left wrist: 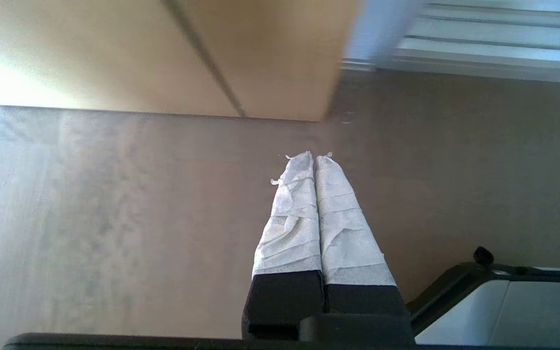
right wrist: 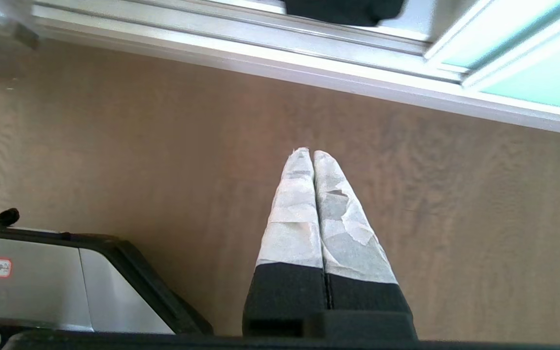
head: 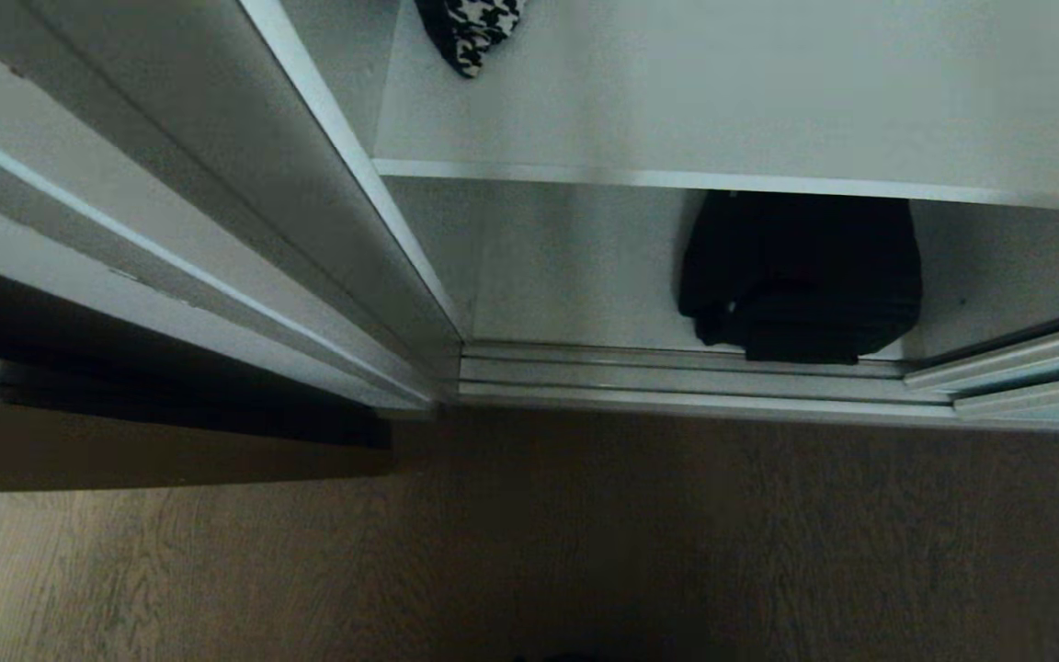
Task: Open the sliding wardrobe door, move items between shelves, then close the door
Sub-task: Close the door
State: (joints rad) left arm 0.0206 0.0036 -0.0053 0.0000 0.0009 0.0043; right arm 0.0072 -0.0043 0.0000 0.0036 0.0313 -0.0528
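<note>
Wardrobe standing open, seen from above. Bulky soft black fabric bag [head: 801,276] sitting on the lowest level, right behind the silver metal floor track [head: 677,372], front edge just about touching the track. Slumped a bit, handles not really readable. Directly above the bag, flat white shelf board with a thin silvery front edge [head: 768,101], overhanging its top. Up at the far back of that shelf, well away from the bag, a scrap of black-and-white houndstooth fabric [head: 472,32], mostly cut off.

Frosted pale turquoise glass sliding door in a slim silver frame [head: 1035,368] pushed off to the right of the bag, only its bottom corner showing on the track, leaving the bag's compartment uncovered. White wardrobe side wall [head: 309,184] well to the left of the bag, with a tan wood-grain panel [left wrist: 260,53] beyond it. Brown wood-look floor [head: 677,533] in front of the track.

Left gripper [left wrist: 315,156] hanging over the floor, nowhere near the bag, white-wrapped fingers pressed together, holding nothing. Right gripper [right wrist: 309,151] same deal: tips pinched closed, empty, over the floor a little short of the track, bag just visible beyond it. Grey and black robot base [right wrist: 66,282] beside both.
</note>
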